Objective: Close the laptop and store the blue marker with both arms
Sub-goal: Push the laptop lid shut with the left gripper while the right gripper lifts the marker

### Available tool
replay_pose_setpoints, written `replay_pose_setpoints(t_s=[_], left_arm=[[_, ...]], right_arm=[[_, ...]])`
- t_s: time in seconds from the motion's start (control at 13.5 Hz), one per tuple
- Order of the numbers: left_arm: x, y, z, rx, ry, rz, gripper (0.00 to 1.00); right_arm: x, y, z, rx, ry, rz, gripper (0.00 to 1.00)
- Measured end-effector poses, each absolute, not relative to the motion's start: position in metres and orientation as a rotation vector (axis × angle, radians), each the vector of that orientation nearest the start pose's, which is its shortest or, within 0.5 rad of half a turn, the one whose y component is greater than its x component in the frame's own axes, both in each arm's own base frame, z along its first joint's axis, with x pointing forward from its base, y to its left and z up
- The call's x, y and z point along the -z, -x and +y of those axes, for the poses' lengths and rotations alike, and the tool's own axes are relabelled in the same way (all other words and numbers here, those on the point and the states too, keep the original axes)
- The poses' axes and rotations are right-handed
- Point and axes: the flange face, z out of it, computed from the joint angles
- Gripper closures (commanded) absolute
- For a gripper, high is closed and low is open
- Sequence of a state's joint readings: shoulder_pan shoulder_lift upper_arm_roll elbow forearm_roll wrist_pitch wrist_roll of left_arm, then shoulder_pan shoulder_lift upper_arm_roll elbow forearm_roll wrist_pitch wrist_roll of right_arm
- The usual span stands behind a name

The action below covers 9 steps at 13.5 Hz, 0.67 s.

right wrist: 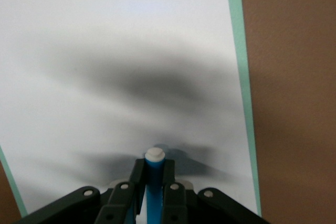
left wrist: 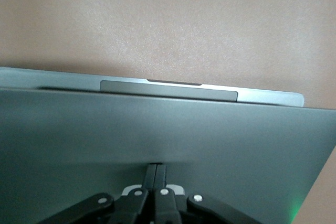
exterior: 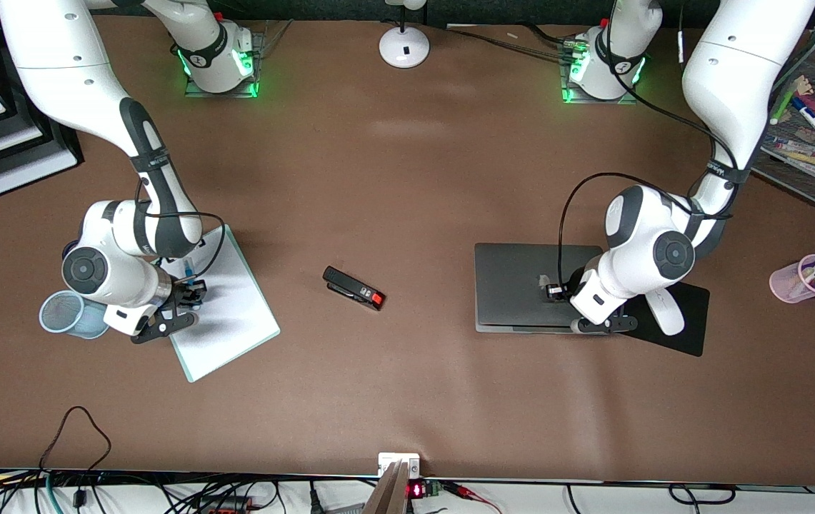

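Two arms are at work as I look at the table, each with one gripper. The right gripper [right wrist: 152, 182] is over the white board [exterior: 225, 314] with the green edge, toward the right arm's end of the table, and its fingers are clamped on the one blue marker [right wrist: 154, 179], whose white cap points out between them. Just beside that board lies one pale-blue mesh cup [exterior: 68, 314].

The left gripper [left wrist: 156, 174] is pinched together with nothing between its fingers, and it hovers just above the lid of the one laptop [exterior: 532, 285], which lies folded flat toward the left arm's end. I cannot make out a logo on the lid. One black mouse pad [exterior: 686, 318] sits beside the laptop, with one white mouse [exterior: 666, 312] on it.

Near the table's middle lies one black stapler [exterior: 353, 288] with a red end. One pink cup [exterior: 800, 280] holds several markers, and one wire tray [exterior: 811, 114] holds more; I can read no writing anywhere.
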<state>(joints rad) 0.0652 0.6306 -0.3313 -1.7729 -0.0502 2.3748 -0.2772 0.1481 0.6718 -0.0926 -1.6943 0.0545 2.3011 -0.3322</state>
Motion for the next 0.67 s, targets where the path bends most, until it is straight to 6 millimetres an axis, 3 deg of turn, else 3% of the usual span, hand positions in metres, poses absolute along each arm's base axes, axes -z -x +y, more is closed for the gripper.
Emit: replay_pose_setpoints(t_s=[0.22, 0.67], left_arm=[[-0.21, -0.642, -0.155, -0.104, 3.358, -0.193, 1.0], [-0.19, -0.643, -0.152, -0.094, 3.368, -0.206, 1.0]], right_arm=[[-0.226, -0.684, 0.046, -0.021, 3.103, -0.581, 0.92], [-0.329, -0.705, 0.047, 0.186, 3.105, -0.583, 0.92]])
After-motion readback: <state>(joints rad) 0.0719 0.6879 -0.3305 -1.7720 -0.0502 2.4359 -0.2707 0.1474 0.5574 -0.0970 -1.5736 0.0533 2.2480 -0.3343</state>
